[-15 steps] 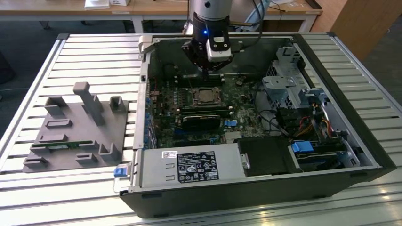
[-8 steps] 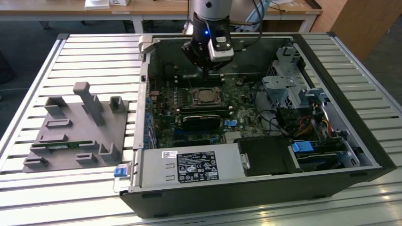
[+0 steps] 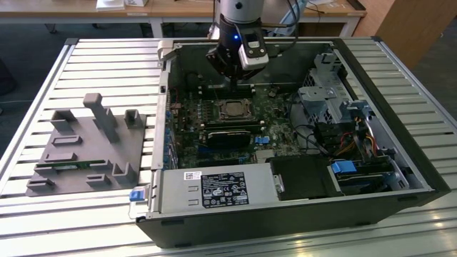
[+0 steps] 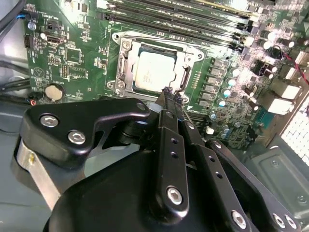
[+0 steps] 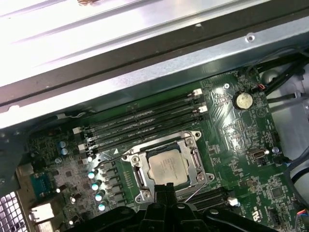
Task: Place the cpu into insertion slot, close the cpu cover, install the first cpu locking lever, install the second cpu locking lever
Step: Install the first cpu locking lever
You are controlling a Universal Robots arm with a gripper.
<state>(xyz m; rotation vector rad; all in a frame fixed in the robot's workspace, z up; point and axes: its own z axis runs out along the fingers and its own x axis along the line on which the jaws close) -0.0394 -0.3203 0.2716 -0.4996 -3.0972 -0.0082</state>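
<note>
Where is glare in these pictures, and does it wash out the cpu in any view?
First wrist view: the table is blown out to white, the cpu evenly lit. Second wrist view: the cpu's face is bright but not washed out; the gripper is a dark mass in front. Exterior view: the case interior is dim, the table around it pale.

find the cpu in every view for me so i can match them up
Exterior view: the cpu is the pale square mid-board, just below the gripper.
Second wrist view: the pale square in the silvery frame, just past the gripper.
First wrist view: the same square, between the gripper and the long memory slots.
Shared landmark: the green circuit board around it.
</note>
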